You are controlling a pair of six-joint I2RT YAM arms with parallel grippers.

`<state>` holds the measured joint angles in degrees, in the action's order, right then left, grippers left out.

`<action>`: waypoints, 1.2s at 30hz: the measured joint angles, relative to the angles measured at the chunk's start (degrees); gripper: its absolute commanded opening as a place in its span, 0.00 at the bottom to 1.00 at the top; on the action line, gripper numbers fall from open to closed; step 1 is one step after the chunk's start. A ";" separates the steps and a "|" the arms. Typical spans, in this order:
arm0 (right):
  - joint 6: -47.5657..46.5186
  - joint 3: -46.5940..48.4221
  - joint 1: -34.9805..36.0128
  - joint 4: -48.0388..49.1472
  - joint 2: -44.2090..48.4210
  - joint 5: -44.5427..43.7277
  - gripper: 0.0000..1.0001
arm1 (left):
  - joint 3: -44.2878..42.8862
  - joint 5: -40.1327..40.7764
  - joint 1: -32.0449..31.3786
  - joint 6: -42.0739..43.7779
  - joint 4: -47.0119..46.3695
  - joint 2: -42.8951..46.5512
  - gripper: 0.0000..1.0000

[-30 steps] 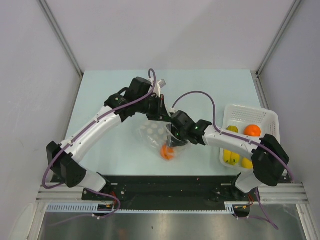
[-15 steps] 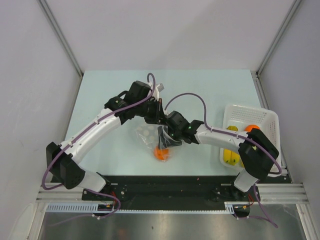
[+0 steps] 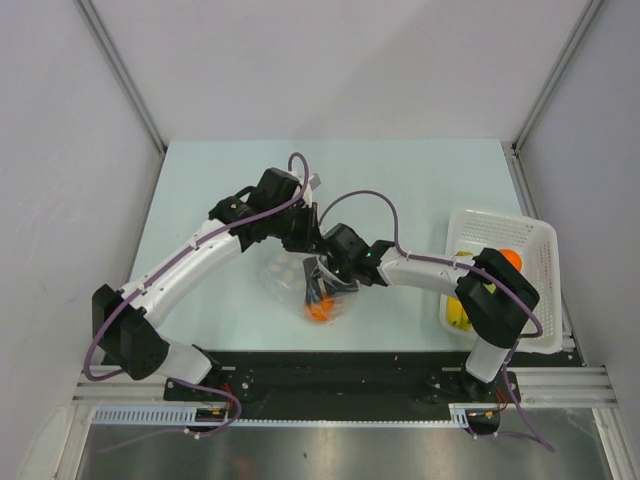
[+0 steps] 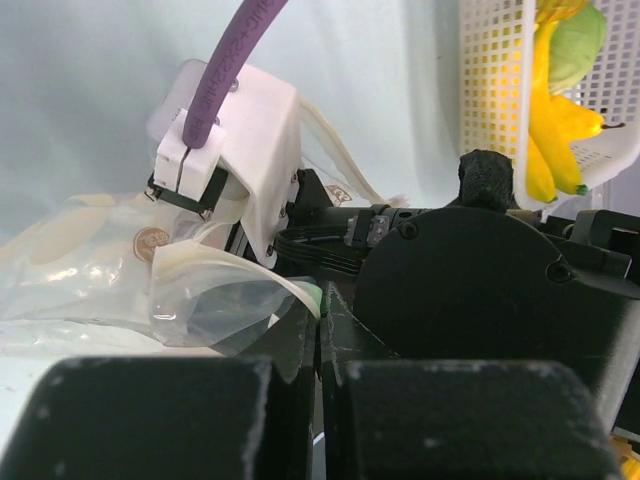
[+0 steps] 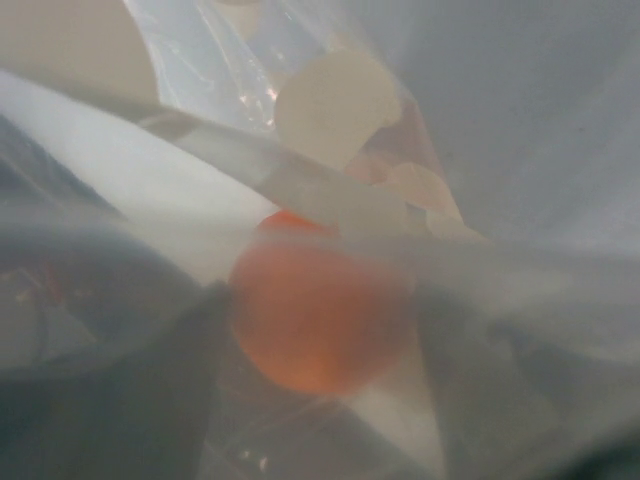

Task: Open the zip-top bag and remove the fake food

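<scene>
Most of the job looked done: bananas (image 4: 548, 130) sat in the basket (image 3: 535, 240), but an orange piece (image 3: 320, 308) lay inside the bag (image 3: 285, 275) at mid-desk (image 3: 200, 190). The left hand (image 4: 320, 312) was closed, apparently pinching bag film. The right hand (image 3: 322, 285) seemed pushed into the bag; its fingers were wide open.

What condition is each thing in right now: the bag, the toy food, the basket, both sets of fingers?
zip-top bag: crumpled, one edge pinched.
orange piece: inside the bag, not yet out.
basket: upright, holding fruit.
bananas: lying in the basket.
cabbage: in the basket.
round orange: in the basket, partly hidden by the right arm.
left gripper: fingers shut on the bag's edge.
right gripper: at the bag; fingers wide open.
</scene>
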<state>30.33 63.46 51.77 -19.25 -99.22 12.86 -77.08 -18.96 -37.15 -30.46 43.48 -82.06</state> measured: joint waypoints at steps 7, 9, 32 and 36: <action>0.07 0.00 0.04 2.38 -1.92 2.89 0.60 | 1.90 0.76 0.33 0.52 0.13 0.76 0.00; -0.07 0.00 0.04 2.38 -1.92 2.99 0.49 | 2.29 0.55 0.33 0.52 0.15 1.20 0.00; 2.71 0.68 -5.77 -6.88 11.87 1.11 0.07 | 5.73 -2.45 2.40 0.46 -4.90 6.78 0.00; 3.93 2.43 -9.18 -6.21 15.23 0.90 0.07 | 7.50 -2.73 2.47 0.44 -3.67 6.71 0.00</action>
<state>34.26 65.89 42.59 -25.45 -83.99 13.76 -69.58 -21.69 -34.68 -30.02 39.81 -75.35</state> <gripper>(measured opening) 0.620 0.006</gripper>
